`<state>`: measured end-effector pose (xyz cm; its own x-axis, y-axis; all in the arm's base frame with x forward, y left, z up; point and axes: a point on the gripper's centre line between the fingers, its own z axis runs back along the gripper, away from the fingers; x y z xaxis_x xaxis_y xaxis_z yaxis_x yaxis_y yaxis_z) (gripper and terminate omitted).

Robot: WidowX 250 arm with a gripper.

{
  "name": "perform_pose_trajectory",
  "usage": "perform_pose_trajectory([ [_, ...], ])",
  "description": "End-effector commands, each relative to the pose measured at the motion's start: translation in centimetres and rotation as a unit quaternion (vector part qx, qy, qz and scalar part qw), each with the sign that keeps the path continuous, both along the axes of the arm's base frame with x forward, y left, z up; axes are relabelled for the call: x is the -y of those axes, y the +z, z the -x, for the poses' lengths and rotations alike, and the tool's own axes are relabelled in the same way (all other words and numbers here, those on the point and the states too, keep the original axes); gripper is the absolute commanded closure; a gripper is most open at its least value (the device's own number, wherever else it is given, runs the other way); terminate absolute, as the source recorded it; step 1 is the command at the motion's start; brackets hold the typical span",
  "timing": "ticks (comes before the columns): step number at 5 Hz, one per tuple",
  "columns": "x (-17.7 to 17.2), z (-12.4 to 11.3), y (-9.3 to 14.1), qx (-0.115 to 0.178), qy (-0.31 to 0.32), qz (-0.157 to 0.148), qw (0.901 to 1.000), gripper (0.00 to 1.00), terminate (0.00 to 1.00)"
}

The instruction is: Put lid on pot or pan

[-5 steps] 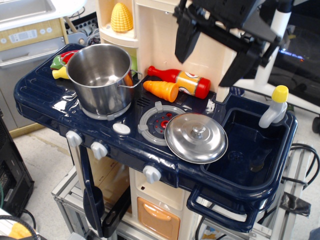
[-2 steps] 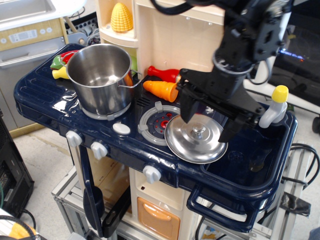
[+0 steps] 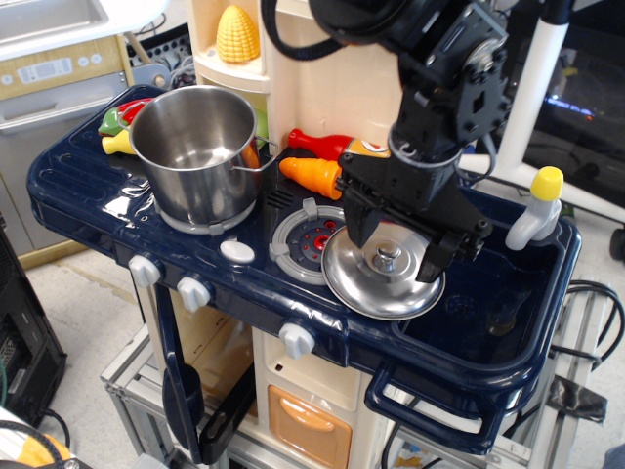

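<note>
The shiny steel lid (image 3: pixel 376 285) lies flat on the toy stove's front right, partly over the grey burner (image 3: pixel 305 239), its small knob (image 3: pixel 388 258) showing. My gripper (image 3: pixel 394 244) is open and hangs low over the lid, one black finger (image 3: pixel 355 223) left of the knob and the other at the right. I cannot tell whether the fingers touch the lid. The empty steel pot (image 3: pixel 195 149) stands upright on the left burner, well to the left of the gripper.
An orange toy carrot (image 3: pixel 314 174) and a red bottle (image 3: pixel 327 145) lie behind the burner. A dark blue sink (image 3: pixel 503 293) with a yellow-topped tap (image 3: pixel 536 207) is at the right. White knobs (image 3: pixel 192 292) line the stove front. A toy corn (image 3: pixel 237 33) sits on the shelf.
My gripper has come down from high above and moved slightly left, so its open fingers now straddle the lid's knob. The lid and pot have not moved.
</note>
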<state>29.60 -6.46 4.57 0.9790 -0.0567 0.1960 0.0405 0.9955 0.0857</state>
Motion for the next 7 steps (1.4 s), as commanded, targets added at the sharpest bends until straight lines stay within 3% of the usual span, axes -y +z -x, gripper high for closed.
perform_pose_trajectory([
  [1, -0.1, -0.9, -0.5, 0.027, -0.012, 0.019, 0.9994, 0.0, 0.0],
  [2, 0.3, -0.8, -0.4, 0.026, -0.002, 0.016, 0.9995, 1.0, 0.0],
  [4, 0.6, -0.7, 2.1, 0.0, 0.014, 0.016, 0.9998, 1.0, 0.0],
  [5, 0.2, -0.1, 5.6, -0.023, 0.034, -0.026, 0.9988, 1.0, 0.0],
  [6, -2.5, 0.5, 8.3, -0.03, 0.016, -0.081, 0.9962, 1.0, 0.0],
  [7, -6.1, 0.9, 9.7, -0.023, -0.015, -0.108, 0.9937, 1.0, 0.0],
])
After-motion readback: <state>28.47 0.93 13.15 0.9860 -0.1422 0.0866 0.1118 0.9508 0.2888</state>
